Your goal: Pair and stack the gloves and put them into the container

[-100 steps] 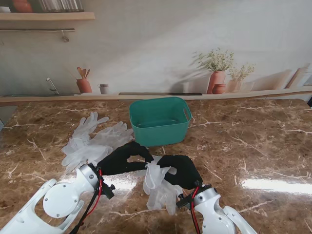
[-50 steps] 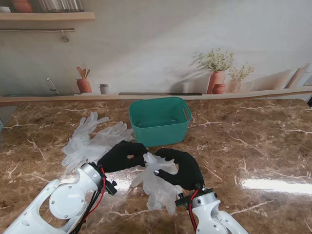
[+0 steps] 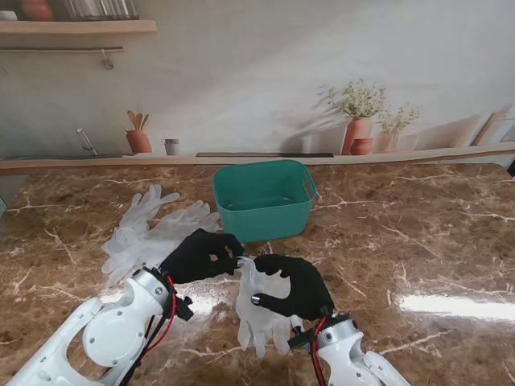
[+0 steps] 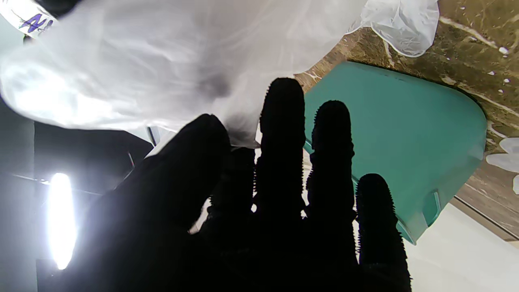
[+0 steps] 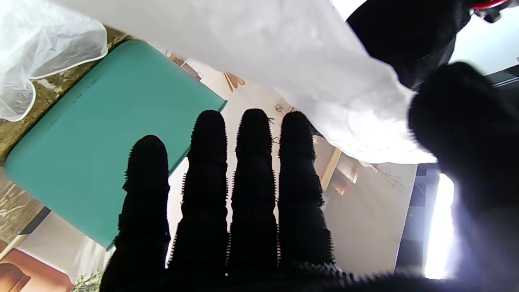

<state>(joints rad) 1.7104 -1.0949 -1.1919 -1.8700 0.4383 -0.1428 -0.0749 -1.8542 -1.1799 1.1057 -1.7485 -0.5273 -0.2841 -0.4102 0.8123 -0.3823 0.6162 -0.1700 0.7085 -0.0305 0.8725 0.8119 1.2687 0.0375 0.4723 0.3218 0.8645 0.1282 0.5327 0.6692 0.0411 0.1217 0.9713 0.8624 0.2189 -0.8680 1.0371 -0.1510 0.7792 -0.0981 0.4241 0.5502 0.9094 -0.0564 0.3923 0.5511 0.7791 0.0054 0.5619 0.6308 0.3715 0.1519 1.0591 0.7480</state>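
The left robot hand [image 3: 199,256] pinches the cuff end of a translucent glove [image 3: 259,310], thumb against forefinger, so the glove hangs with its fingers drooping toward the counter [image 3: 418,233] at about 6 o'clock from the grip. The right robot hand [image 3: 294,286] sits just beside the hanging sheet with its four fingers straight and together and the thumb set apart; whether it truly clamps the film I cannot tell, since its wrist view shows the glove crossing above the fingers rather than between them. To do this step well, I judge the right should close on the glove's far edge before the left moves, keeping the film taut and flat so it can be laid squarely on its mate. The remaining gloves [image 3: 153,229] lie in a loose heap at roughly 10 o'clock from the hands, and the teal container [image 3: 264,199] stands at 12 o'clock, apparently empty. Both forearms rise from the near corners, palms angled inward toward each other.
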